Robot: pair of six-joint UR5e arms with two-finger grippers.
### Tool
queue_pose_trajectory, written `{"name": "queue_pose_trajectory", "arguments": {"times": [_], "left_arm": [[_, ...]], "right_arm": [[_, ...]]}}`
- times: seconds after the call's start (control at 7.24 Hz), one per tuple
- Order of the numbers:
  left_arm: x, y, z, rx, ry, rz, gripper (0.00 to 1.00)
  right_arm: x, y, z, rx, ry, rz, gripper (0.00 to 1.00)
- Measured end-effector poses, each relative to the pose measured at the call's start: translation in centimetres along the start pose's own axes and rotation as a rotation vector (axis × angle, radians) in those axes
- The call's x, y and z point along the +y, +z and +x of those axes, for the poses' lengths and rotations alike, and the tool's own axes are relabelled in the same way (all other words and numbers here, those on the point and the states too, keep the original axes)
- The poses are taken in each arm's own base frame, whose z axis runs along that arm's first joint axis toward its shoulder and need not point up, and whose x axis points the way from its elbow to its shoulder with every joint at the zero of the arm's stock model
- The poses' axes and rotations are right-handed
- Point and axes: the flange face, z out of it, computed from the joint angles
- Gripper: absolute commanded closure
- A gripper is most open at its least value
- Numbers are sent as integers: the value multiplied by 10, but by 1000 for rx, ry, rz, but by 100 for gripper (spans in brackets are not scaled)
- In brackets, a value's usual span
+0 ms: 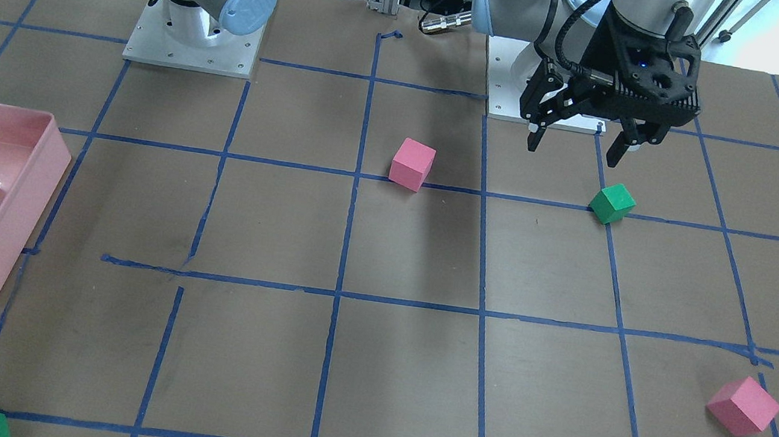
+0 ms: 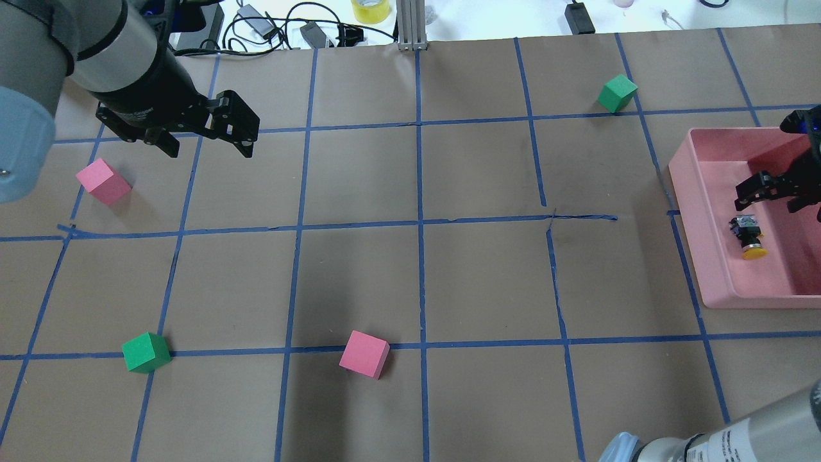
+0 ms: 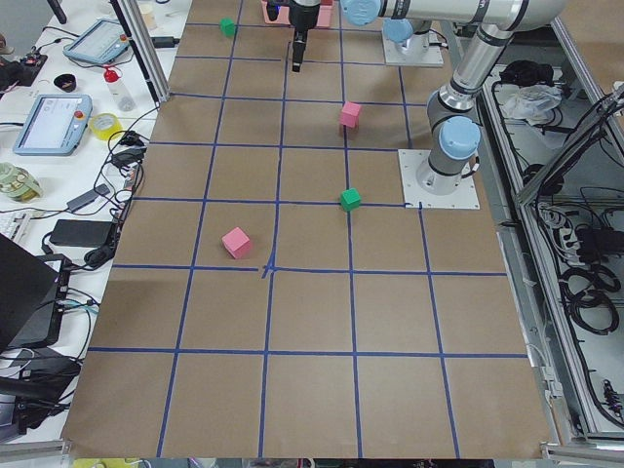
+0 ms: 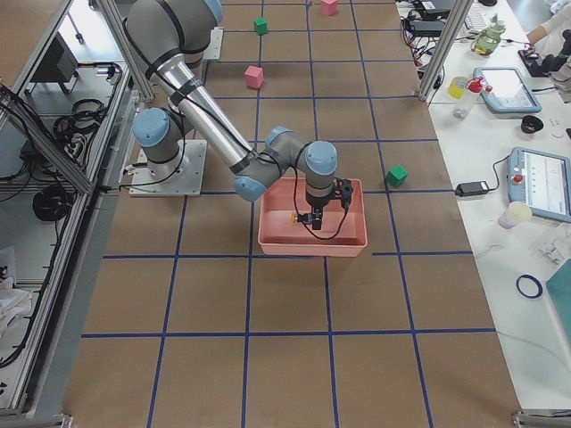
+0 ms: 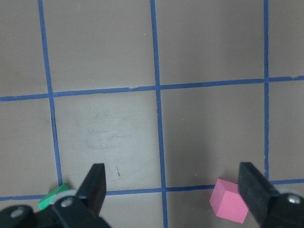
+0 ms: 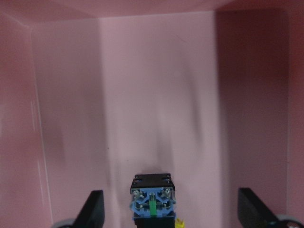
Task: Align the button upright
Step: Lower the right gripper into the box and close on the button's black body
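1. Tabletop (image 2: 359, 282): covered in brown paper and divided into squares by blue tape lines (image 2: 420, 192). Cables and a yellow tape roll (image 2: 370, 9) are seen beyond its far edge.
2. Pink tray (image 2: 712, 192): set on the tabletop at the robot's right, open side up.
3. Button (image 2: 748, 239): found on the floor of the pink tray, apart from its walls. It is laid on its side, not upright. The yellow cap is turned toward the robot and the silvery base toward the far edge.
4. Right hand (image 6: 170, 190): positioned over the pink tray, above the button. Its fingers (image 6: 95, 209) are spread wide and nothing is gripped. In the right wrist view the button is seen low between the two fingers and is touched by neither.
5. Left hand (image 2: 211, 151): raised over the robot's left part of the tabletop. Its fingers are spread apart and nothing is held.
6. Far pink cube (image 2: 102, 181): placed on the tabletop at the robot's far left, seen just beside the left hand in the overhead view.
7. Near green cube (image 2: 146, 352): placed on a tape line, on the robot's left side.
8. Near pink cube (image 2: 364, 354): placed near the middle, touching a tape line and well apart from the near green cube.
9. Far green cube (image 2: 617, 93): placed toward the far edge, near the pink tray but not touching it.
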Motion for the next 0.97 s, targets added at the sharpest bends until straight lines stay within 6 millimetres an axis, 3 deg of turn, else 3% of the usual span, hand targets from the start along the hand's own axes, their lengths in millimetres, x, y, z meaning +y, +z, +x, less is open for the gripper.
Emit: {"name": "queue_pose_trajectory", "arguments": {"times": [0.97], "left_arm": [[0,0,0,0,0,0,0]], "right_arm": [[-3,13,3,-3,-1,-2,0]]}}
